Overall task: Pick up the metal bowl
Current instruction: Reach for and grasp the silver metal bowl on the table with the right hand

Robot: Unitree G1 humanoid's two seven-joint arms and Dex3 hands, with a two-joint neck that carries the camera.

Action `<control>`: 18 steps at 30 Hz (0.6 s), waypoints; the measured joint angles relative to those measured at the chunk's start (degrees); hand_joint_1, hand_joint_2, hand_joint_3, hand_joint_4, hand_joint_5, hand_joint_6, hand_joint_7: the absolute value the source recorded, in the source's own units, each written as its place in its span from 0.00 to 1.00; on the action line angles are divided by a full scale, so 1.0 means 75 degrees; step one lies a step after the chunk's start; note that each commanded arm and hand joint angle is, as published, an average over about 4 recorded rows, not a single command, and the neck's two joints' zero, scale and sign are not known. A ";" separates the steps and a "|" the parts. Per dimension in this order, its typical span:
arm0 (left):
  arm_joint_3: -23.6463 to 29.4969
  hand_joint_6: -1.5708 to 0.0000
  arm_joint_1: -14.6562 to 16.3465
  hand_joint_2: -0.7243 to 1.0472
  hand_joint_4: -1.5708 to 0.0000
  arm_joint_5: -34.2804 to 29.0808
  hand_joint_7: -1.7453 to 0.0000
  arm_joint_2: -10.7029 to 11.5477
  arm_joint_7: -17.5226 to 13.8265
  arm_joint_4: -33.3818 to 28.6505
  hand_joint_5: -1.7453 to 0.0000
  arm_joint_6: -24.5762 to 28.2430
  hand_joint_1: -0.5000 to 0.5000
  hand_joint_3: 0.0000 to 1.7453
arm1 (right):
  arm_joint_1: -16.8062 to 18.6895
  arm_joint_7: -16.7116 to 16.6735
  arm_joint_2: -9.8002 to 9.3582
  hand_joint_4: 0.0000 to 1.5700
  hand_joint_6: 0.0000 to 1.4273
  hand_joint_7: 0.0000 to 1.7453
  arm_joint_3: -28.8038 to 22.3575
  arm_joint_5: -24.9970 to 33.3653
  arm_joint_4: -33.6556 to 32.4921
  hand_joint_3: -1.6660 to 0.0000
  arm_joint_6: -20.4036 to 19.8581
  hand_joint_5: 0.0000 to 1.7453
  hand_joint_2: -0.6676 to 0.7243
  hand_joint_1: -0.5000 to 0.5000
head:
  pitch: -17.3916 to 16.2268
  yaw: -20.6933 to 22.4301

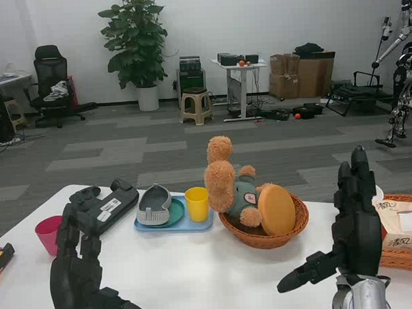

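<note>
A grey item lies tipped on its side on a green plate (174, 212), which sits on a light blue tray (195, 225) at the table's middle far side. My left hand (78, 269) is raised at the near left, fingers spread and empty, well short of the grey item. At the near right, my right hand (347, 234) stands upright with fingers extended and thumb pointing left, holding nothing.
A yellow cup (196, 203) stands on the tray right of the grey item. A wicker basket (264, 237) holds a teddy bear (228, 181) and an orange disc. Left of the tray lie a black device (105, 203) and a pink cup (48, 234). A tissue box (404, 231) sits far right.
</note>
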 measured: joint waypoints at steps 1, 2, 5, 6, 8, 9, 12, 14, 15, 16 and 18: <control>0.0117 1.00 0.0050 0.05 1.00 0.0046 1.00 -0.0022 0.0005 -0.0168 1.00 0.0043 0.00 0.05 | 0.0029 0.0097 -0.0006 0.00 0.00 0.00 -0.0035 0.0027 -0.0092 1.00 0.0058 0.00 0.95 0.08 | -0.0179 -0.0072; 0.0304 1.00 0.0111 0.04 1.00 0.0130 1.00 -0.0046 0.0021 -0.0429 1.00 0.0083 0.00 0.05 | 0.0070 0.0252 -0.0024 0.00 0.00 0.00 -0.0089 0.0070 -0.0240 1.00 0.0143 0.00 0.97 0.08 | -0.0269 -0.0108; 0.1523 1.00 0.0324 0.00 1.00 0.0701 1.00 -0.0119 0.0204 -0.2055 1.00 0.0227 0.00 0.05 | 0.0296 0.1160 -0.0178 0.00 0.00 0.00 -0.0464 0.0305 -0.1203 1.00 0.0595 0.00 1.00 0.08 | -0.0547 -0.0229; 0.1922 1.00 0.0335 0.00 1.00 0.0895 1.00 -0.0116 0.0294 -0.2551 1.00 0.0225 0.00 0.05 | 0.0353 0.1411 -0.0242 0.00 0.00 0.00 -0.0593 0.0359 -0.1513 1.00 0.0701 0.00 1.00 0.08 | -0.0552 -0.0236; 0.2531 1.00 0.0337 0.00 1.00 0.1184 1.00 -0.0088 0.0449 -0.3249 1.00 0.0160 0.00 0.05 | 0.0415 0.1735 -0.0361 0.00 0.00 0.00 -0.0805 0.0411 -0.1969 1.00 0.0820 0.00 1.00 0.08 | -0.0562 -0.0247; 0.2636 1.00 0.0337 0.00 1.00 0.1228 1.00 -0.0079 0.0479 -0.3360 1.00 0.0131 0.00 0.05 | 0.0419 0.1775 -0.0393 0.00 0.00 0.00 -0.0848 0.0410 -0.2044 1.00 0.0829 0.00 1.00 0.08 | -0.0567 -0.0250; 0.2680 1.00 0.0364 0.00 1.00 0.1268 1.00 -0.0110 0.0521 -0.3424 1.00 0.0120 0.00 0.05 | 0.0440 0.1797 -0.0414 0.00 0.00 0.00 -0.0882 0.0344 -0.2097 1.00 0.0851 0.00 1.00 0.08 | -0.0580 -0.0257; 0.2672 1.00 0.0377 0.00 1.00 0.1270 1.00 -0.0122 0.0531 -0.3424 1.00 0.0123 0.00 0.05 | 0.0452 0.1801 -0.0413 0.00 0.00 0.00 -0.0881 0.0299 -0.2097 1.00 0.0860 0.00 1.00 0.08 | -0.0583 -0.0258; 0.2673 1.00 0.0379 0.00 1.00 0.1278 1.00 -0.0122 0.0534 -0.3424 1.00 0.0124 0.00 0.05 | 0.0453 0.1801 -0.0413 0.00 0.00 0.00 -0.0881 0.0285 -0.2097 1.00 0.0860 0.00 1.00 0.08 | -0.0584 -0.0259; 0.2673 1.00 0.0380 0.00 1.00 0.1293 1.00 -0.0122 0.0535 -0.3424 1.00 0.0124 0.01 0.05 | 0.0453 0.1801 -0.0413 0.00 0.00 0.00 -0.0881 0.0282 -0.2097 1.00 0.0861 0.00 1.00 0.08 | -0.0592 -0.0262; 0.2677 1.00 0.0380 0.00 1.00 0.1341 1.00 -0.0122 0.0537 -0.3424 1.00 0.0126 0.02 0.05 | 0.0453 0.1802 -0.0413 0.00 0.00 0.00 -0.0881 0.0274 -0.2097 1.00 0.0881 0.00 1.00 0.08 | -0.0607 -0.0267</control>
